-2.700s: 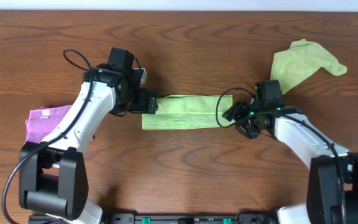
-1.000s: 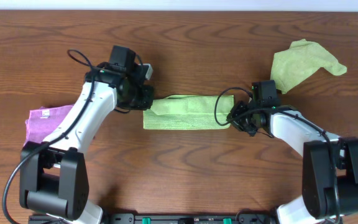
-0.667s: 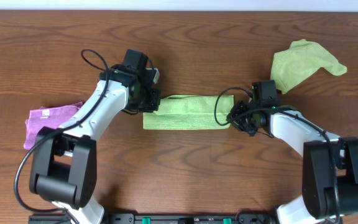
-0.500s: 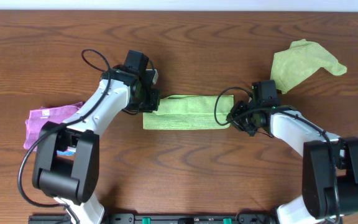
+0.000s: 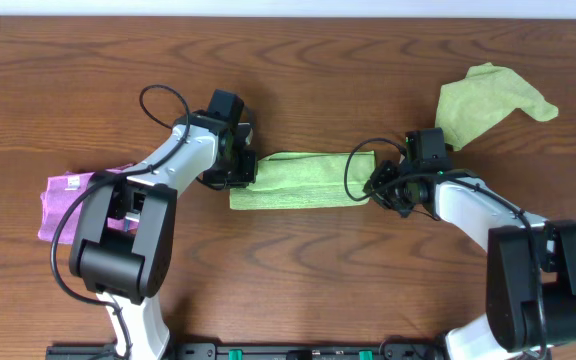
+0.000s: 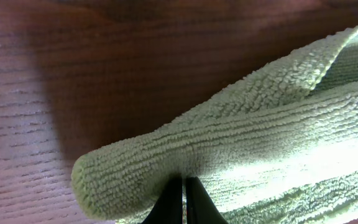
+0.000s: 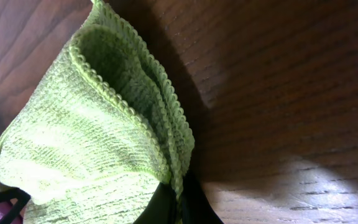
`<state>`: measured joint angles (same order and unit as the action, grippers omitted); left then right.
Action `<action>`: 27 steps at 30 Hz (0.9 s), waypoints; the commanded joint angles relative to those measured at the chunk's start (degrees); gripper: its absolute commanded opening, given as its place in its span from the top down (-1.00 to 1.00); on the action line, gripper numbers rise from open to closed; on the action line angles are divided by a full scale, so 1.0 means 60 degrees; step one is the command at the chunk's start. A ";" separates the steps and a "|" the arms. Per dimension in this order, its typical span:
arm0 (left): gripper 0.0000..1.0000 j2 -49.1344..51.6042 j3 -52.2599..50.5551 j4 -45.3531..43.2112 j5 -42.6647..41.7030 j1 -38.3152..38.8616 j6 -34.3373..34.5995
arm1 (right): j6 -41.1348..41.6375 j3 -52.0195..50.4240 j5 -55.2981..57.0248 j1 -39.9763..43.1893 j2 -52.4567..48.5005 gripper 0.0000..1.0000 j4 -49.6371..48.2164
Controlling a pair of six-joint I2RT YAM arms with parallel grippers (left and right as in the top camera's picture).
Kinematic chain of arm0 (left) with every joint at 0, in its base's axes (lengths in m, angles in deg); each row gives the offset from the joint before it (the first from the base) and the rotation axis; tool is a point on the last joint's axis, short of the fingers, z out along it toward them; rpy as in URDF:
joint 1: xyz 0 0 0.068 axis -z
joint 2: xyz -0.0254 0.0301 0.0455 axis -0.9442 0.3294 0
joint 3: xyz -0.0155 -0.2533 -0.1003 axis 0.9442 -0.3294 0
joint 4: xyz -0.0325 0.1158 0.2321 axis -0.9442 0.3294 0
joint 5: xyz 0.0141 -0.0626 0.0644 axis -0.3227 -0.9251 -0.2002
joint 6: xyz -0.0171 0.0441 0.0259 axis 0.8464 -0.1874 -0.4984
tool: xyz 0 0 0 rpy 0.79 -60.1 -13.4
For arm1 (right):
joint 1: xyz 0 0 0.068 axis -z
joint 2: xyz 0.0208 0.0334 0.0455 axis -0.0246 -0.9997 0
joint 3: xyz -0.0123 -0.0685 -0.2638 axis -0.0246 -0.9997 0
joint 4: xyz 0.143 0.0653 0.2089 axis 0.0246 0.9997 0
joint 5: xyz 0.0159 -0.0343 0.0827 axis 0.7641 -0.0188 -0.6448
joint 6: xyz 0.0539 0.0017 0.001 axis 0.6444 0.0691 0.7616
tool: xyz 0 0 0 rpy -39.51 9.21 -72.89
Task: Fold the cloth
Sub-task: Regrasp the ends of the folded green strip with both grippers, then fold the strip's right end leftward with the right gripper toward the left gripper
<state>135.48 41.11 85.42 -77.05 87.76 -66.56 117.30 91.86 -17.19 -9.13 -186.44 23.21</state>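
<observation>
Left end effector (image 5: pixel 240 170) is shut and pressing down on one end of the green cloth (image 5: pixel 298 181), right end effector (image 5: pixel 375 186) pinches the other; the strip lies flat on the worktop (image 5: pixel 288 260) between them. It looks soft, light and floppy, so grip all layers at the ends.

Light-green ribbed cloth (image 5: pixel 303 181), a long, flat, layered strip, lengthwise left to right.
</observation>
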 commanded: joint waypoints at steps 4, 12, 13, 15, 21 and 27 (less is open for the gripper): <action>0.88 0.0313 0.0131 0.0036 0.0291 -0.0011 0.0069 | -0.0430 0.0171 -0.0153 0.0022 0.0346 0.98 -0.0051; 0.88 0.0313 0.0131 0.0022 0.0295 -0.0011 0.0069 | -0.0583 0.0761 -0.0299 -0.0514 0.0798 0.97 -0.0040; 0.89 0.0313 0.0131 0.0025 0.0295 -0.0011 0.0069 | -0.0583 0.0856 -0.0295 -0.0674 0.0798 0.97 -0.0036; 0.88 0.0313 0.0131 0.0029 0.0291 -0.0011 0.0069 | -0.0583 0.1031 -0.0291 -0.0994 0.0798 0.97 -0.0044; 0.88 0.0313 0.0131 0.0029 0.0288 -0.0011 0.0073 | -0.0499 0.1373 -0.0189 -0.1588 0.0798 0.98 -0.0058; 0.88 0.0310 0.0131 0.0040 0.0284 -0.0011 0.0069 | -0.0328 0.1399 -0.0146 -0.1829 0.0798 0.97 -0.0098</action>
<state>135.51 41.18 85.46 -76.98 87.76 -66.56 114.70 99.20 -18.26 -19.25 -182.66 22.82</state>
